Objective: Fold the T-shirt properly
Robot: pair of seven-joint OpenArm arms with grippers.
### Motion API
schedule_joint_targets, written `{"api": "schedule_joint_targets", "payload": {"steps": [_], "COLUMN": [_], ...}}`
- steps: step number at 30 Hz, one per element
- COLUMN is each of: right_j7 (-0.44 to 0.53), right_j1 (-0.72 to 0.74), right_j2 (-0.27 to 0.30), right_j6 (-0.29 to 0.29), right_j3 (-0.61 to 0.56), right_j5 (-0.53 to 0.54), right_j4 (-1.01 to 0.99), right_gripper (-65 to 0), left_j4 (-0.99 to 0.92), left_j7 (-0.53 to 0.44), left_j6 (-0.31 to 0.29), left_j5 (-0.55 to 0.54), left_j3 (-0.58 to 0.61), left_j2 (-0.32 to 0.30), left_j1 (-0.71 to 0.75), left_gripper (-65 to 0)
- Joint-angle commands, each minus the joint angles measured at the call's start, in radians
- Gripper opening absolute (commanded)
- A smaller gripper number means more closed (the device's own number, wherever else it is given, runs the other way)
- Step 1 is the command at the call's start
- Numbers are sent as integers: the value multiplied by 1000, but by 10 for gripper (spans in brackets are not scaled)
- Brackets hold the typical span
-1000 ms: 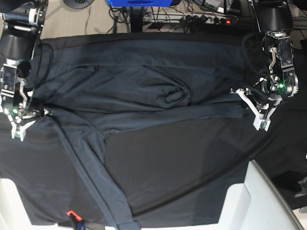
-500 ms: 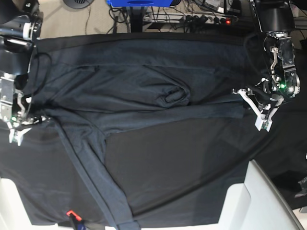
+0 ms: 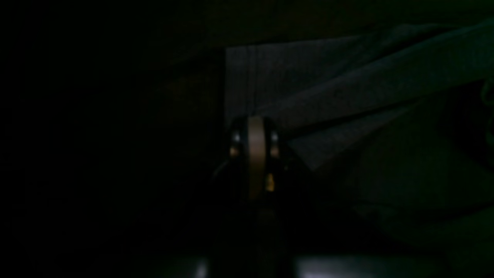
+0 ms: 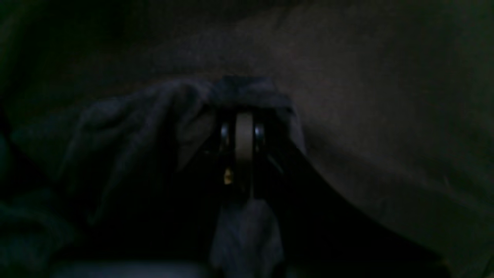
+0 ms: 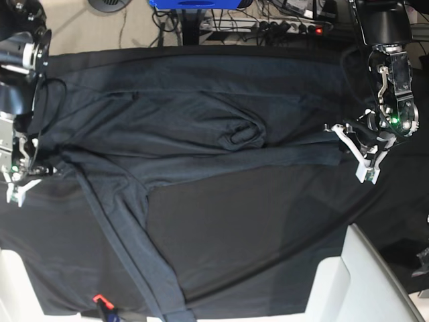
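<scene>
Right gripper (image 5: 18,192), at the base view's left edge, is pinching shut on a bunched fold of the T-shirt (image 5: 188,134); its wrist view shows grey knit wrapping both sides of the closed jaws. Left gripper (image 5: 365,164), on the opposite side of the shirt, is also clamped shut at the shirt's other end, though whether cloth is caught there is too dark to tell. Between them the shirt is lying spread across the table cloth (image 5: 268,235), a lump rumpling its middle and one sleeve (image 5: 144,268) trailing toward the near edge. Holding opposite ends apart is probably meant to draw the body taut and flat before folding.
</scene>
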Motion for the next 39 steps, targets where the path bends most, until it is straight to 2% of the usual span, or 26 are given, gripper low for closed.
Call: {"api": "schedule_joint_targets", "payload": {"steps": [1,9,13,15,17,20,23,28,39], "right_j7": [39,156,165,159,116,-51,-154,-212,-214], "right_j1": [26,37,43,23,-17,-60,-116,-169,-190], "right_j2": [21,22,24,24,22,13,-19,-28,-50], "right_j6": [-4,-4,-4,-4,-17,-73,-83,-87,-87], "right_j3": [2,2,2,4,4,4,5,5,5], "right_j5": [-1,-1,-1,-1,-1,2,48,109,109], "right_j4": [4,4,24,95,184,320,443,520,527], "right_gripper": [-650,-650,-650,-650,-650,-650,-650,-650,-650], "left_j4": [20,20,21,21,21,21,21,21,21], "left_j7": [-12,-12,-12,-12,-12,-12,-12,-12,-12], "left_j6": [0,0,0,0,0,0,0,0,0], "left_j5": [-4,-5,-7,-7,-7,-7,-7,-7,-7], "left_j3": [-7,-7,-7,-7,-7,-7,-7,-7,-7], "left_j2": [-17,-15,-14,-14,-14,-14,-14,-14,-14], "left_j1": [-12,-12,-12,-12,-12,-12,-12,-12,-12], "left_gripper": [-650,-650,-650,-650,-650,-650,-650,-650,-650]}}
